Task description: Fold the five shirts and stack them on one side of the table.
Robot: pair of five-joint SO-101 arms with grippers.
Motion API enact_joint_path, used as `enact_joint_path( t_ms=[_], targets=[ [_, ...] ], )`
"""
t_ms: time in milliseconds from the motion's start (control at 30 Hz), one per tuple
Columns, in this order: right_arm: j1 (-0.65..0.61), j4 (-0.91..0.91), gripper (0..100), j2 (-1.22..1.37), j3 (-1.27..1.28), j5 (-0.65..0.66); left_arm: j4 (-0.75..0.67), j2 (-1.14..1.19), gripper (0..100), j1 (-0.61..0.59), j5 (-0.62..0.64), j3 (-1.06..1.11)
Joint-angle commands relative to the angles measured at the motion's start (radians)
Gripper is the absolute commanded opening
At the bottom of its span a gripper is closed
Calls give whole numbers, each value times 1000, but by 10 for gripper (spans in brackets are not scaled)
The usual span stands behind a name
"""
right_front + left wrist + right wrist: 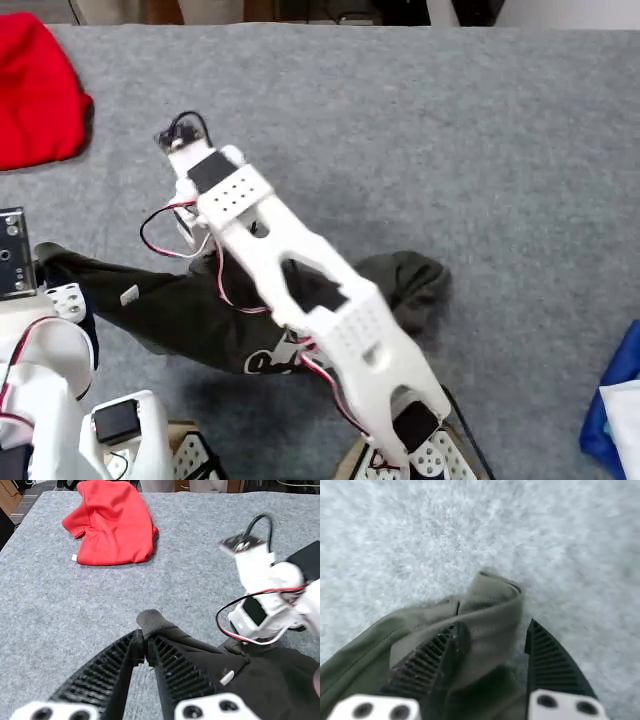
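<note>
- The left arm's fingers (180, 672) are clenched on one corner of the dark olive cotton shirt (260, 680), pinching it right at their tips, high over the bench.
- The right arm's fingers (547, 655) stand apart. A fold of the same shirt lies in the gap and drapes over one finger, with grey felt bench (450, 130) showing beside the other.
- In the high view the shirt lies bunched across the near middle of the bench. Its long axis runs side to side with a slight slant, from the pinched end by the left arm to a lumped end well to the right.
- The step in hand looks like spreading this shirt flat before any fold. Next, the right fingers likely need to close on their fold, then both arms draw apart.
- A crumpled red shirt (35, 90) sits at the far left corner, and a blue cloth (620, 390) at the right edge.
</note>
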Motion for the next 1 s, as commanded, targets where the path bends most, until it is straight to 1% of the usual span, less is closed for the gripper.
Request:
enact_joint_path(
  t_ms=[0, 167, 267, 333, 433, 467, 700, 967],
  targets=[
    [-1, 77, 213, 151, -257, -11, -12, -2, 19, -9, -5, 2],
    [65, 144, 213, 358, -503, -11, -12, -2, 19, -5, -3, 5],
    [85, 190, 210, 440, -634, -5, -12, -1, 19, -3, -3, 5],
    [87, 192, 165, 467, -690, -8, -12, 1, 19, -3, -2, 5],
    [87, 190, 31, 481, -720, -3, -12, 1, 19, -3, -3, 5],
    [87, 192, 1, 478, -720, -3, -12, 1, 19, -3, -5, 5],
    [120, 195, 5, 421, -777, -9, -12, -1, 19, -8, -5, 5],
    [193, 195, 5, 137, -811, -9, -12, -1, 19, -8, -6, -5]
  ],
)
